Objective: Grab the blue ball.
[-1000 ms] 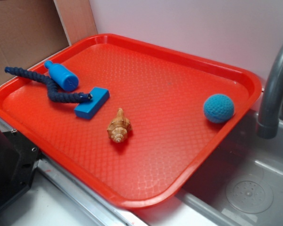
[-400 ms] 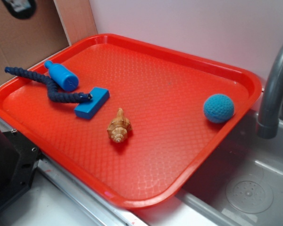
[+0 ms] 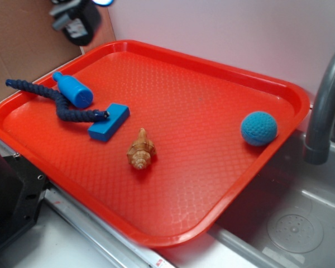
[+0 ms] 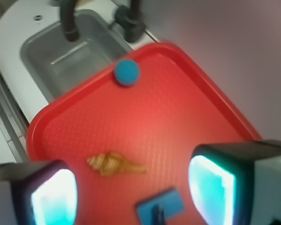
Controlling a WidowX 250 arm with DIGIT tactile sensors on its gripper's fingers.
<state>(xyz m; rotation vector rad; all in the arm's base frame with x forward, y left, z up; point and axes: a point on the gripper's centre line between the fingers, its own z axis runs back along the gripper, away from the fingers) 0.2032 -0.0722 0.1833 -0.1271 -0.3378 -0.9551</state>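
In the wrist view the tool (image 4: 131, 187) hangs high above the near end of the wide red plastic tray (image 4: 215, 101), its two glowing pads spread wide with nothing between them, as suits an approach rather than a grasp. Just beneath lie the flat blue rectangular block (image 4: 161, 206) and the ribbed tan seashell (image 4: 113, 165), neither of which is wanted. Well beyond them, against the tray's far rim beside the grey sink (image 4: 61, 58), rests the teal-blue crocheted ball (image 4: 127, 72), clear of everything else; the tray's raised lip probably keeps it from rolling off. Reaching it likely calls for a long traverse across the tray, then a descent.
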